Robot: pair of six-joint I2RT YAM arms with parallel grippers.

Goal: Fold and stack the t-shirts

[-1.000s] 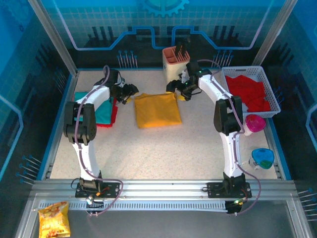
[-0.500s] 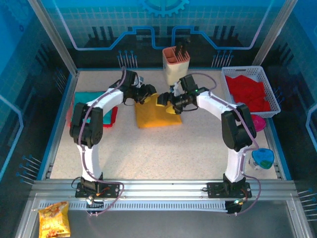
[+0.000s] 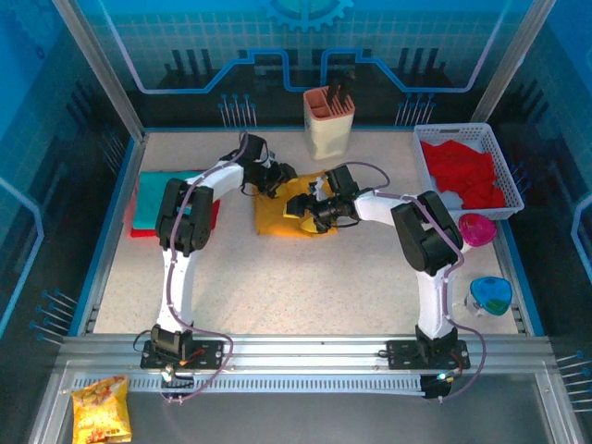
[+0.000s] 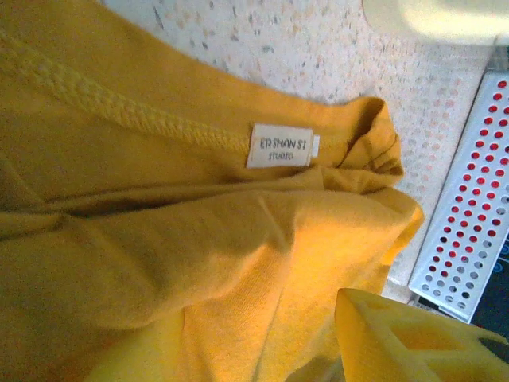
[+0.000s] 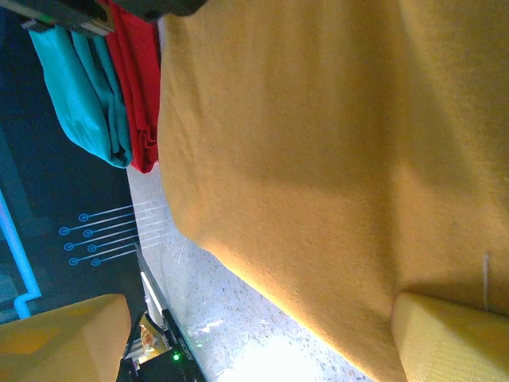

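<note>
- Your right gripper (image 3: 308,205) is spread wide with nothing clamped. One finger (image 5: 453,334) is on the yellow tee (image 3: 277,222) and the other is off its edge.
- Your left gripper (image 3: 280,176) is at the tee's collar end, just beside the right one. It is part open and not pinching cloth. The neck label (image 4: 280,146) lies just ahead of its finger (image 4: 398,342).
- The basket (image 3: 421,137) is out to the right of the right gripper, well apart, with red cloth (image 3: 462,171) heaped inside.
- The holder (image 3: 326,139) stands beyond both grippers. Dark items stick up from it, too small to name.
- A folded stack lies left of the left gripper, with the teal tee (image 3: 157,194) on top of the red tee (image 3: 139,231).
</note>
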